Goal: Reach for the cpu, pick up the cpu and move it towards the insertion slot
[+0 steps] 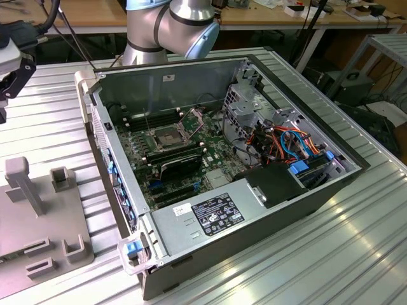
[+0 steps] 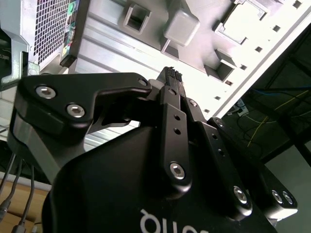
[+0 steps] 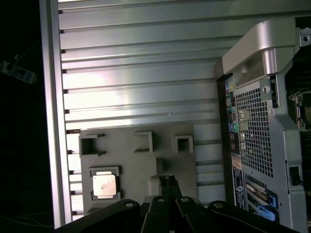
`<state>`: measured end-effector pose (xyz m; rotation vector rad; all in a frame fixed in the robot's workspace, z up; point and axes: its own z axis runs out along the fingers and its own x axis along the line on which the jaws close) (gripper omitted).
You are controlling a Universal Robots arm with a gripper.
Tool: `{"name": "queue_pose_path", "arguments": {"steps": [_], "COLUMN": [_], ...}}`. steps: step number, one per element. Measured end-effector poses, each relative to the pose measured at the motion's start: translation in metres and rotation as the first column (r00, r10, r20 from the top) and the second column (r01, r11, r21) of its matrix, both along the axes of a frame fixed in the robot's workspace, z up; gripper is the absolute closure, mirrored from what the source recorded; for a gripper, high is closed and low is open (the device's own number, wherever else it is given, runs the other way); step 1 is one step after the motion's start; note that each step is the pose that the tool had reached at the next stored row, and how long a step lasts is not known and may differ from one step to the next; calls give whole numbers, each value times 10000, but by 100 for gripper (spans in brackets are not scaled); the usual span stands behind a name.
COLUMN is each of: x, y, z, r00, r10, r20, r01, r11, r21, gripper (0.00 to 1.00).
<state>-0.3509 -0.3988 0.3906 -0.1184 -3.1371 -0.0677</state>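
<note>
1. The gripper point(image 3: 167, 183) is seen in both wrist views with its black fingers point(image 2: 170, 111) brought together, and nothing is gripped between them.
2. The cpu point(image 3: 104, 185) is seen in the first wrist view. It lies flat with its silver face up, seated in a square frame on a grey plate point(image 3: 131, 165).
3. That frame is set by the plate's edge that lies away from the case point(image 3: 272, 160).
4. The fingertips are placed over the plate, between the cpu and the case. They are high above the cpu and apart from it, and the cpu is not touched.
5. The fingertips stand well above the plate.
6. The plate is laid on a ribbed metal table point(image 3: 146, 73), just beside the case, and several slotted blocks point(image 3: 144, 141) are raised from it.
7. In the exterior view the case is laid open on the table, with the board point(image 1: 210, 146) exposed.
8. The slot point(image 1: 166, 137) is set in the board, nearer the case wall on the exterior view's left. It is a silvery frame around a dark centre.
9. The cpu is kept outside the case, well apart from the slot.
10. The arm point(image 1: 172, 25) is seen behind the case, at the table's far edge.
</note>
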Motion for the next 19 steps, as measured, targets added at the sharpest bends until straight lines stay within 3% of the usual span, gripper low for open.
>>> {"name": "queue_pose_path", "arguments": {"steps": [19], "x": [-38], "y": [0], "z": [0], "r00": [10000], "r10": [-1], "r20": [-1], "r01": [1], "r11": [10000], "r21": [1], "gripper": [89]}}
